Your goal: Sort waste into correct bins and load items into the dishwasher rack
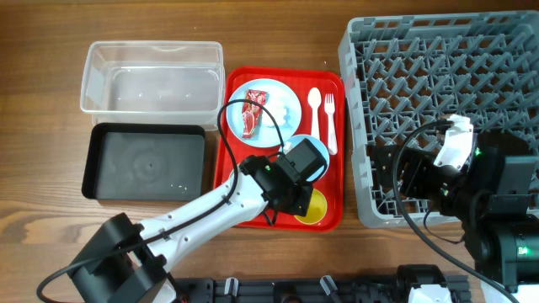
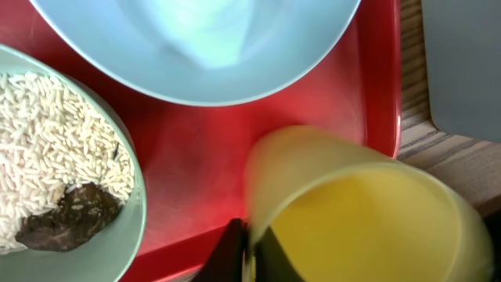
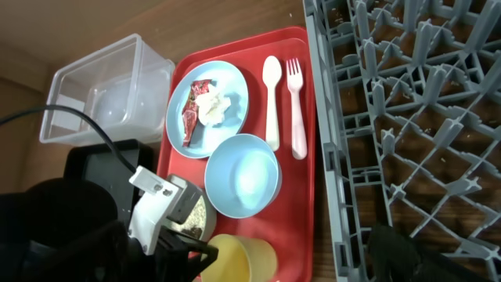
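yellow cup [image 2: 368, 211] at red tray [image 2: 196, 149] corner, left fingers [image 2: 235, 249] astride its rim (grip unclear, right fingers [image 3: 399, 252] over grey rack), rice [image 2: 47, 133] in green bowl [image 2: 138, 210]

Flat red serving tray [image 1: 334, 189], glossy with a low raised rim, lying flat on brown wood-grain counter [image 1: 42, 84], long sides running front to back.

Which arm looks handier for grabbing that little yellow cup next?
Left. Its fingers straddle the rim of the yellow cup on the red tray; the right arm sits over the grey rack, farther off.
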{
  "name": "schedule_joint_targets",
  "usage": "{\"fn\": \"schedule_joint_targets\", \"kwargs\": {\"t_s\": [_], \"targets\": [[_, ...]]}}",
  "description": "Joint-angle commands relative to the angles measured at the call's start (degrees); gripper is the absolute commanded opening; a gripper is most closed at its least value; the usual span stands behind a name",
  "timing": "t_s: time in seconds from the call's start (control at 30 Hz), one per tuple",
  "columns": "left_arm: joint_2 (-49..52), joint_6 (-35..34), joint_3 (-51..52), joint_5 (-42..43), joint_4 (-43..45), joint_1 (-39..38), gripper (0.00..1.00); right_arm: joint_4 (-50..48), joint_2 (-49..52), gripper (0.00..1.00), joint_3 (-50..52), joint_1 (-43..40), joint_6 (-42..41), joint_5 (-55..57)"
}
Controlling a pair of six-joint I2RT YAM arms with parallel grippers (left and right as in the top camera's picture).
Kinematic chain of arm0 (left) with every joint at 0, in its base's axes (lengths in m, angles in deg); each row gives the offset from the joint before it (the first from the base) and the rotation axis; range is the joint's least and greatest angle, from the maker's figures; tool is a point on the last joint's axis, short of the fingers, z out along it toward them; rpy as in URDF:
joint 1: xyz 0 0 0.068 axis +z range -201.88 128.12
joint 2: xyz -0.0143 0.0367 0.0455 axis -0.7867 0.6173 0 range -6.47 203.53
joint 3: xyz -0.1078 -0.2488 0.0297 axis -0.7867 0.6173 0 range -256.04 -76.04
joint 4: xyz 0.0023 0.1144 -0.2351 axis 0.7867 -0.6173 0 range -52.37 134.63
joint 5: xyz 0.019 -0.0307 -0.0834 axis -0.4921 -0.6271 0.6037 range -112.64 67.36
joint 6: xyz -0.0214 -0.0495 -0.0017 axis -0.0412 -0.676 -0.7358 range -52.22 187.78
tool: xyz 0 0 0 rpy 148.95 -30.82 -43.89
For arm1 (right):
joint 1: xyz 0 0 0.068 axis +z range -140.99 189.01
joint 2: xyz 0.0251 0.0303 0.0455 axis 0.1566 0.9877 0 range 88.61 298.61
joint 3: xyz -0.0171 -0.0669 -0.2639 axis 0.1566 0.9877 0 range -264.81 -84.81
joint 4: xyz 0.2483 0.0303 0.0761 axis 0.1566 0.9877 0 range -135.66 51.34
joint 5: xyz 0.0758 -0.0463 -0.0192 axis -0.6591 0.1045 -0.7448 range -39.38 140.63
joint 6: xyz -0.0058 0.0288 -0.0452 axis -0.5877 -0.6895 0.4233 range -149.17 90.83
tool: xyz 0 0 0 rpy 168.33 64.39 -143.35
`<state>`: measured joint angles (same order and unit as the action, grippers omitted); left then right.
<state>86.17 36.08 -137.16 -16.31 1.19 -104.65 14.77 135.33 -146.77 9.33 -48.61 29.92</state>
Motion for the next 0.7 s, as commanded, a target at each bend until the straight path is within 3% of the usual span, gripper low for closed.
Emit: {"fn": "schedule_joint_targets", "kwargs": {"t_s": [0.0, 0.13, 0.23, 0.3, 0.47, 0.57, 0.67], "targets": [[-2.8, -2.2, -1.0, 5.9, -0.7, 0.8, 0.04, -0.4, 0.0, 1.0, -0.8, -0.1, -1.6, 0.1], [-12.5, 1.9, -2.4, 20.0, -2.7, 8.7, 0.04, -2.9, 0.0, 1.0, -0.8, -0.1, -1.1, -1.4], [-20.0, 3.0, -2.4, 30.9, -1.6, 20.8, 0.04, -7.0, 0.0, 0.97, -0.8, 0.2, 6.6, -18.1], [-22.1, 4.9, -2.4, 41.7, 1.7, 28.6, 0.04, -10.7, 0.0, 0.96, -0.8, 1.2, 11.0, -29.4], [-21.8, 4.3, -2.4, 69.8, 9.9, 39.0, 0.04, -16.3, 1.6, 0.96, -0.7, 4.7, 13.2, -37.0], [-21.7, 4.3, -2.4, 76.5, 11.6, 39.0, 0.04, -22.5, 4.7, 0.97, -0.7, 8.9, 10.2, -39.3], [-21.7, 4.3, -2.4, 77.2, 11.6, 39.0, 0.04, -29.0, 6.8, 0.96, -0.7, 12.4, 9.7, -42.4]]}}
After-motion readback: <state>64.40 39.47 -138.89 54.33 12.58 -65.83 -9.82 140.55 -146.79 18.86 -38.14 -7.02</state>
